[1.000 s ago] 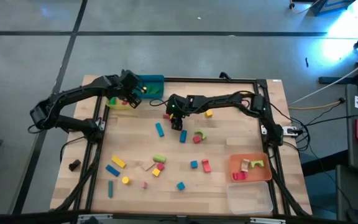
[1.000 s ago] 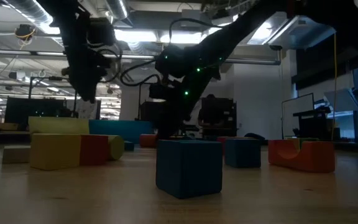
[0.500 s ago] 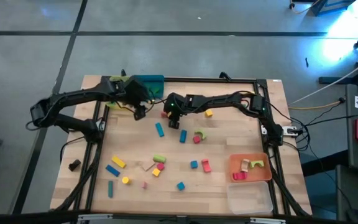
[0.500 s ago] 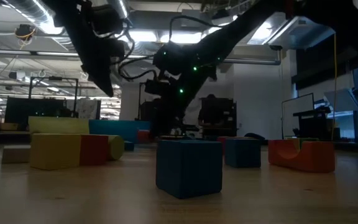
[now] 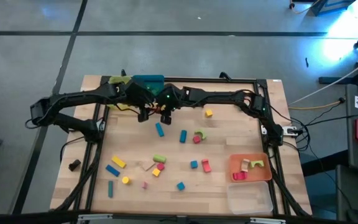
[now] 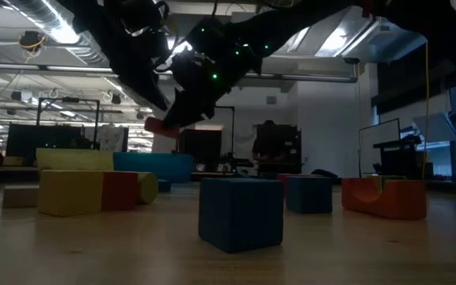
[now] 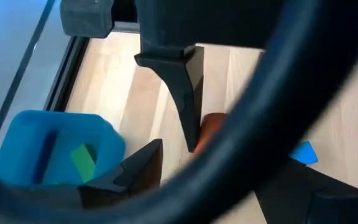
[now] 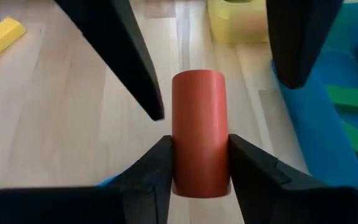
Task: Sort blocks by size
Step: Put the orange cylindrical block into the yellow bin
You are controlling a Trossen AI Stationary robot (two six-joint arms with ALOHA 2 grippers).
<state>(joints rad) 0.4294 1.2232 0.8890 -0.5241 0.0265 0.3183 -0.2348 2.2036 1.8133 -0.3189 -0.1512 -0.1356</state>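
The left gripper (image 5: 143, 111) hangs with its fingers spread wide and empty near the far edge of the table, having swung in from over the yellow tray (image 5: 118, 101) to a spot just in front of the teal tray (image 5: 149, 83). Right beside it, almost touching, the right gripper (image 5: 165, 112) has closed on a red cylinder (image 8: 197, 132) and lifted it clear of the table; a second ago it was lower and nearer the table's middle, fingers wider over the block. In the right wrist view the cylinder sits side-on between the right arm's fingers, with the left arm's two open fingers straddling its far end, so this looks like a handover taking shape, or the two arms merely crowding one another on the way to the trays. The teal tray already holds green pieces and a blue one. Farther right, many blocks (image 5: 183, 136) lie loose on the wood and the orange tray (image 5: 249, 177) holds a few. By my reading the sort is well short of halfway.
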